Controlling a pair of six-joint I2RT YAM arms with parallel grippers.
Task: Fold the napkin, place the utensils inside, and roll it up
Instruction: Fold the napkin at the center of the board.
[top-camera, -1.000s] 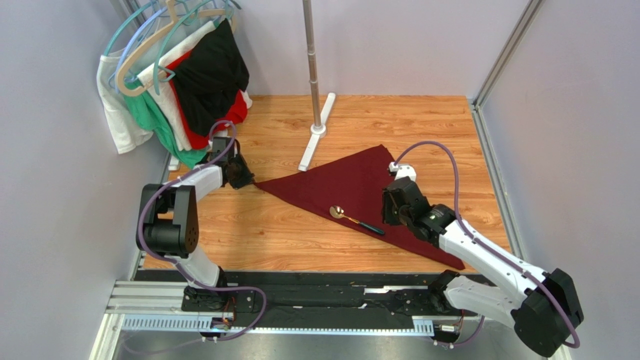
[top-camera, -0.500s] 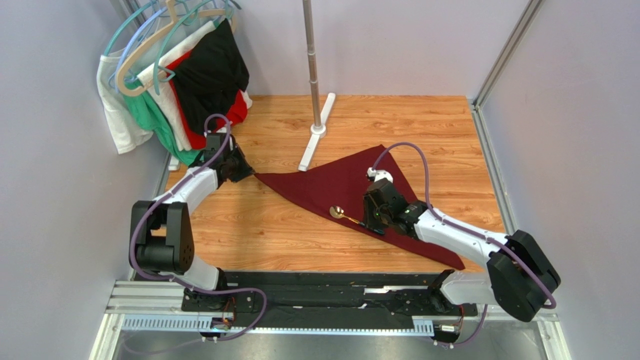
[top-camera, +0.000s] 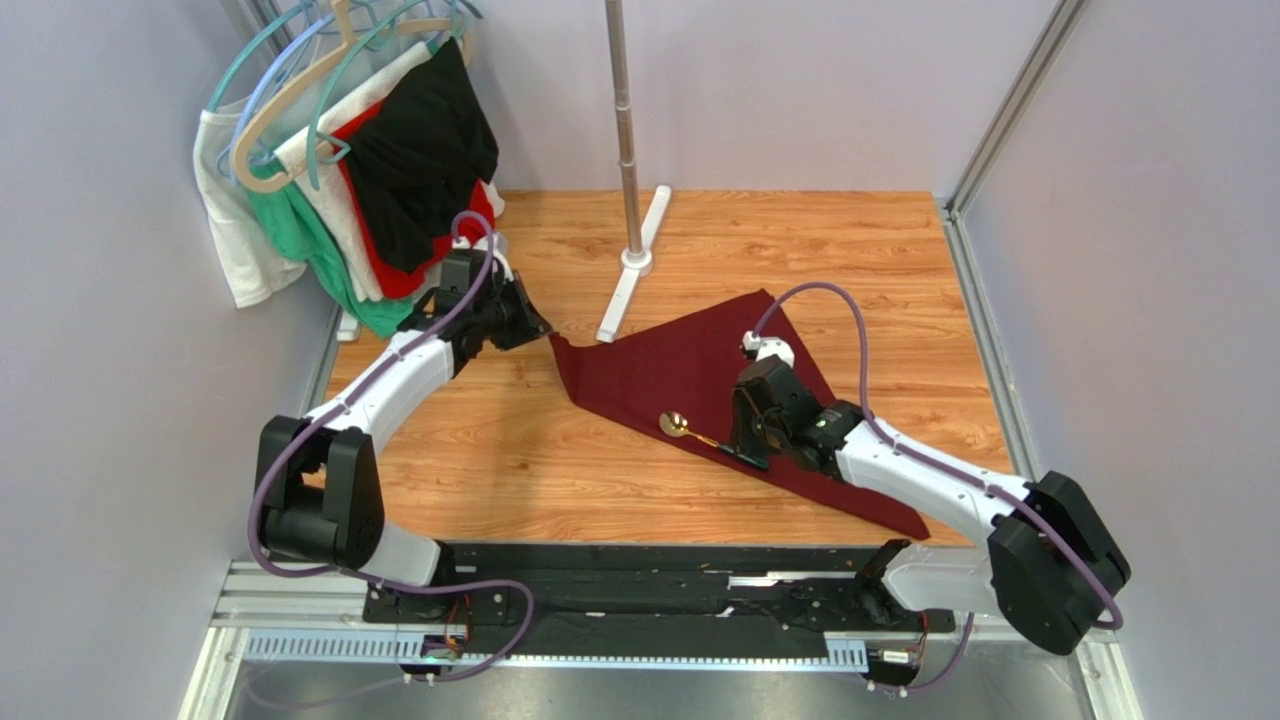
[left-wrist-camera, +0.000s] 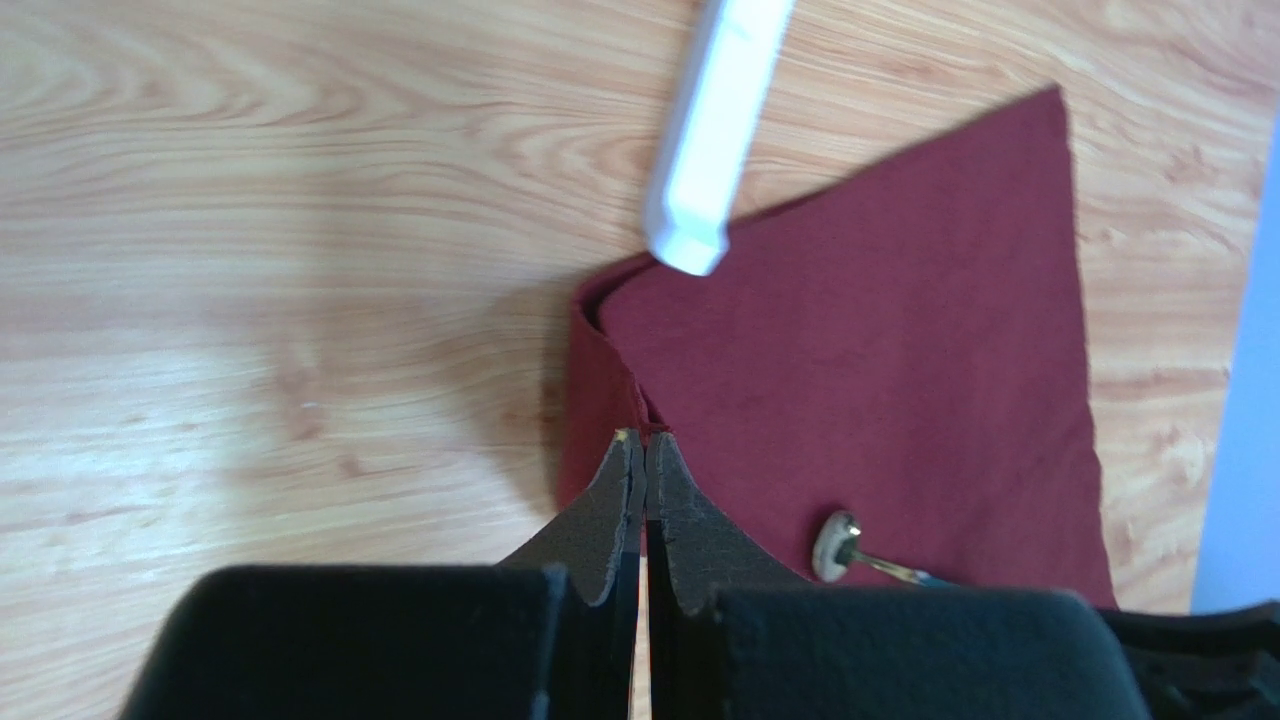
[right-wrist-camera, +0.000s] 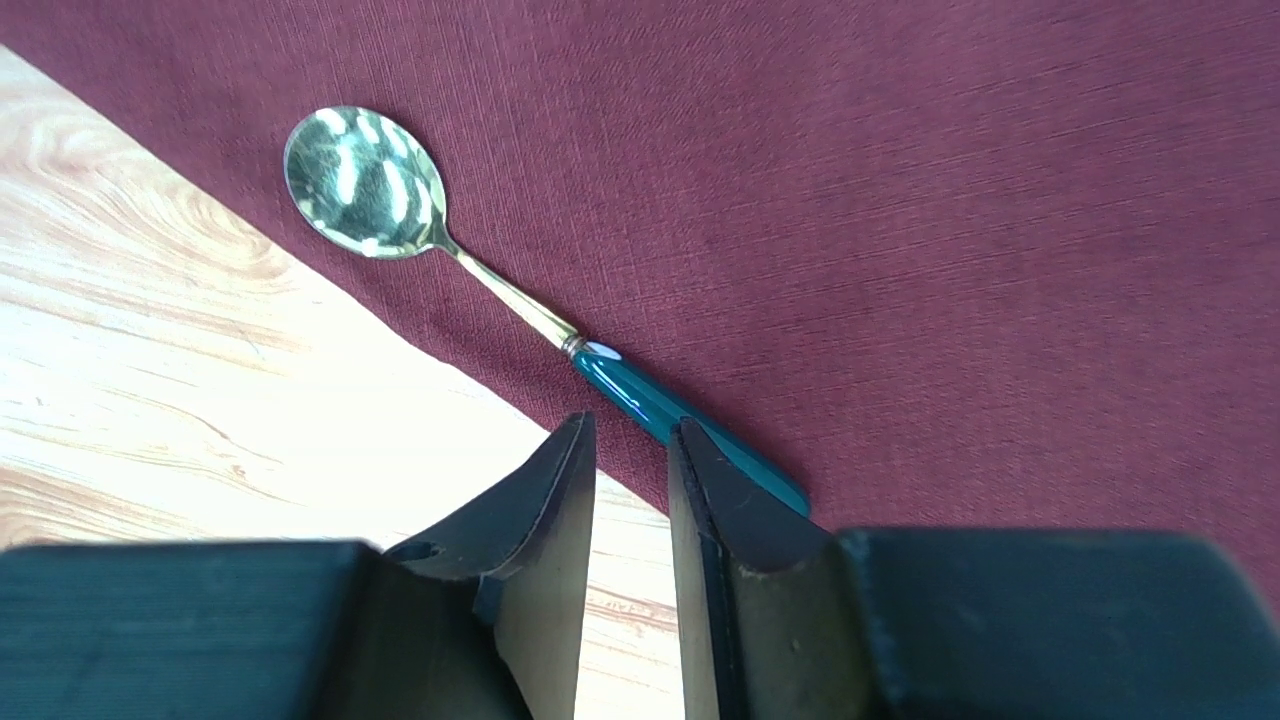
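The dark maroon napkin (top-camera: 706, 383) lies folded into a triangle on the wooden table. My left gripper (top-camera: 544, 330) is shut on the napkin's left corner and holds it raised above the table, as the left wrist view (left-wrist-camera: 643, 440) shows. The spoon (top-camera: 709, 438) lies on the napkin near its lower edge, gold bowl to the left, dark handle to the right; it also shows in the right wrist view (right-wrist-camera: 526, 312). My right gripper (top-camera: 747, 444) hovers over the spoon's handle, jaws a little apart and empty (right-wrist-camera: 631, 423). The spoon's bowl shows in the left wrist view (left-wrist-camera: 836, 543).
A white stand foot (top-camera: 631, 263) with a metal pole (top-camera: 619, 90) stands just behind the napkin; its end shows in the left wrist view (left-wrist-camera: 706, 150). Garments on hangers (top-camera: 361, 165) hang at the back left. Grey walls close in on both sides.
My left gripper has lifted the napkin's left corner off the table and a little to the right. My right gripper came left and down over the spoon's handle.
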